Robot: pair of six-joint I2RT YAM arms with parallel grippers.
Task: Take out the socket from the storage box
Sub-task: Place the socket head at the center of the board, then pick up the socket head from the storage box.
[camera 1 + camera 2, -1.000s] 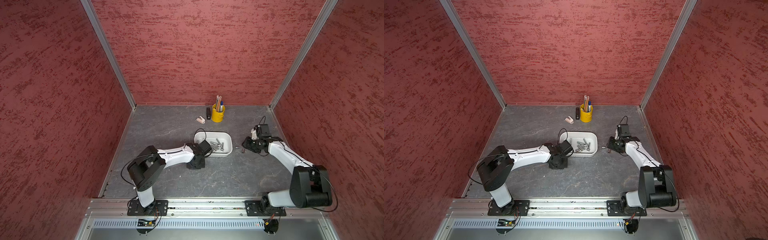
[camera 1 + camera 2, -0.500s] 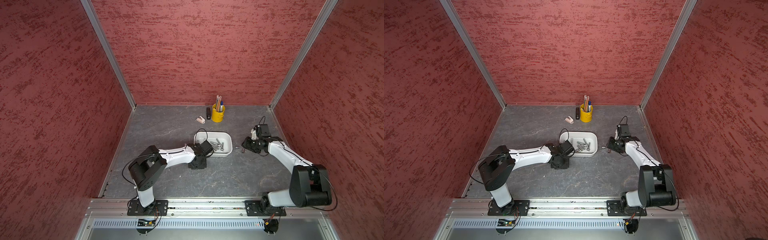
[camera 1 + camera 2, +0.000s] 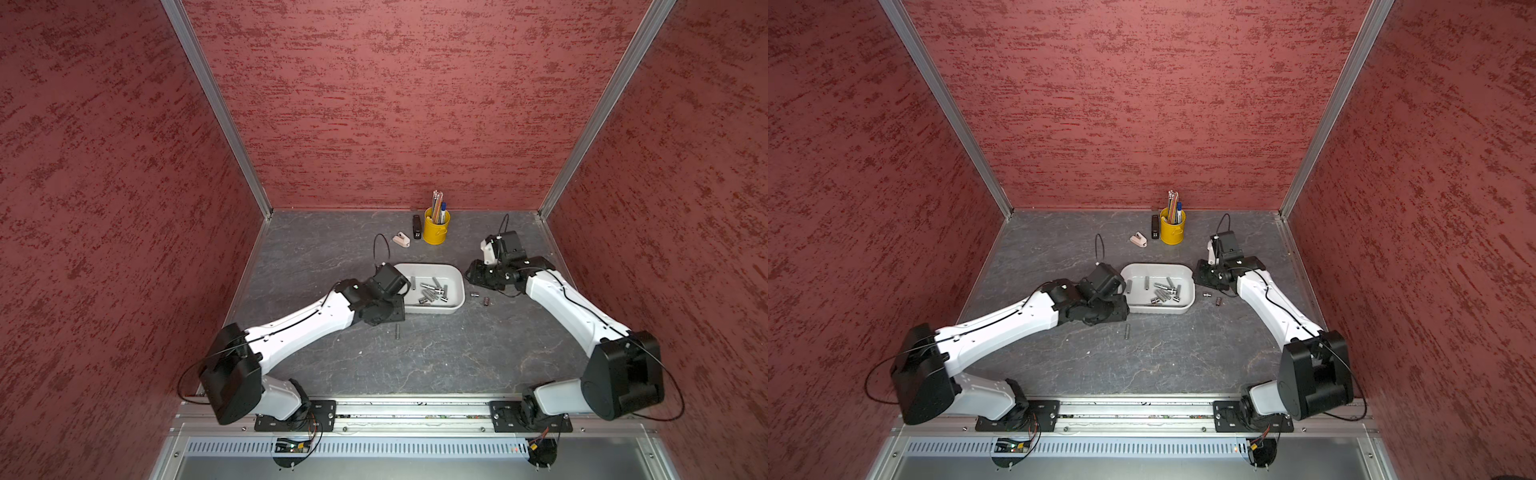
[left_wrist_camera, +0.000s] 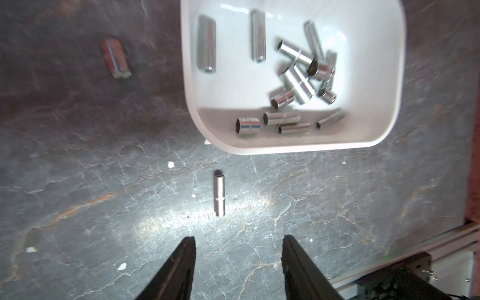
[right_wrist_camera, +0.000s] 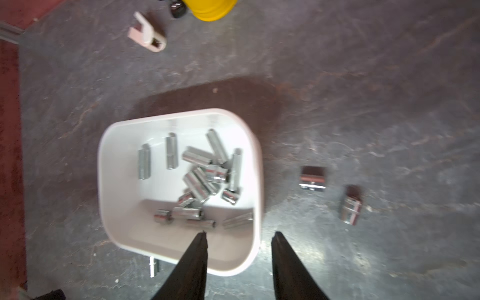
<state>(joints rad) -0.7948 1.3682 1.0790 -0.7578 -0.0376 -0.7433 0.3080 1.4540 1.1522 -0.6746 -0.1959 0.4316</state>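
Newly spread tool (image 4: 238,237); three sockets (image 4: 219,193) out

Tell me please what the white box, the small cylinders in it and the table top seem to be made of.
The box: probably plastic, white, smooth and slightly glossy, with soft highlights on its rounded walls.
The sockets: metal, likely chromed steel; they are mirror-bright with sharp red reflections.
The table top: dark grey, veined like slate or marble, mostly matte; it could be only a printed surface.

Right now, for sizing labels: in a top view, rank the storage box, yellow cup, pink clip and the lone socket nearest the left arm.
storage box
yellow cup
pink clip
lone socket
Clip and socket look similar in length; the socket is thinner.
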